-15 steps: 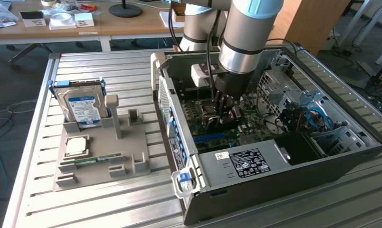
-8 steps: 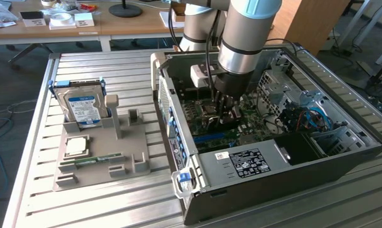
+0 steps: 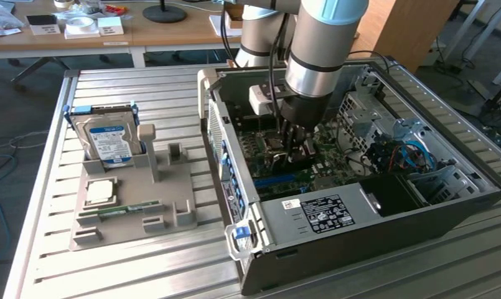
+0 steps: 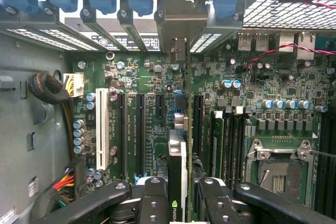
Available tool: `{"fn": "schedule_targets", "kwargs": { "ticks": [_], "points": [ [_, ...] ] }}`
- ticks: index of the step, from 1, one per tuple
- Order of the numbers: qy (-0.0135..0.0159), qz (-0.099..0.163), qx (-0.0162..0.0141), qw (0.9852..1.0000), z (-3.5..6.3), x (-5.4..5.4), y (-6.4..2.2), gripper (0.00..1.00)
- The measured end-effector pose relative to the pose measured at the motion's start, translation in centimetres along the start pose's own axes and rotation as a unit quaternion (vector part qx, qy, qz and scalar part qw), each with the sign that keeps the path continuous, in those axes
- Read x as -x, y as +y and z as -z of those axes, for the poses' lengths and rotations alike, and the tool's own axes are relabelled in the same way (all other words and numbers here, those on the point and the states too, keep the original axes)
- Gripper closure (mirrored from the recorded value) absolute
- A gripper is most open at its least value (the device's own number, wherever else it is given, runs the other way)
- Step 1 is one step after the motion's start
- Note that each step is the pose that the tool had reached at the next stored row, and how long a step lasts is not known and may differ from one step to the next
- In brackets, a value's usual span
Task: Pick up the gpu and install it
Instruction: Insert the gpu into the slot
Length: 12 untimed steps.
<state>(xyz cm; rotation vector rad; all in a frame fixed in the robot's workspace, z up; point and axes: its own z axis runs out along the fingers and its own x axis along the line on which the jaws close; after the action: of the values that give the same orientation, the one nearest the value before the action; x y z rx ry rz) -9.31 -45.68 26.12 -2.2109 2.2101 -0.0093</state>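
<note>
Two fingers pinch one gpu edge-on over one motherboard inside one open case.

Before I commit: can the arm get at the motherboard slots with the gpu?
Probably yes: the pincer holds the gpu edge-on over the motherboard slots, with nothing seen between.

I watch the open computer case from high outside it in the exterior view, facing down into its interior. My wrist view sits inside the case behind the gripper, close to the motherboard, which both views share.
</note>
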Motion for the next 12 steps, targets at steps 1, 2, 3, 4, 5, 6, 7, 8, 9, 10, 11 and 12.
{"fn": "schedule_targets", "kwargs": {
  "ticks": [1, 2, 3, 4, 5, 6, 7, 8, 9, 10, 11, 12],
  "points": [
    [0.0, 0.0, 0.0, 1.0, 0.0, 0.0, 0.01, 0.73],
    [0.0, 0.0, 0.0, 1.0, 0.0, 0.0, 0.01, 0.73],
    [0.0, 0.0, 0.0, 1.0, 0.0, 0.0, 0.01, 0.73],
    [0.0, 0.0, 0.0, 1.0, -0.03, -0.01, 0.03, 0.73],
    [-0.0001, 0.0, -0.0001, 1.0, -0.08, 0.0, 0.03, 0.73],
    [0.0, 0.0, 0.0, 1.0, -0.15, 0.0, 0.03, 0.73],
    [0.0, 0.0, 0.0, 1.0, -0.23, 0.0, 0.03, 0.73],
    [0.0, 0.0, 0.0, 1.0, -0.32, 0.0, 0.03, 0.73],
    [0.0, 0.0, 0.0, 1.0, -0.4, 0.0, 0.03, 0.73],
    [0.0, 0.0, 0.0, 1.0, -0.47, 0.0, 0.03, 0.73],
    [-0.0001, 0.0, 0.0, 1.0, -0.55, 0.0, 0.03, 0.73],
    [0.0, 0.0, 0.0, 1.0, -0.62, 0.0, 0.04, 0.73]
  ]
}}
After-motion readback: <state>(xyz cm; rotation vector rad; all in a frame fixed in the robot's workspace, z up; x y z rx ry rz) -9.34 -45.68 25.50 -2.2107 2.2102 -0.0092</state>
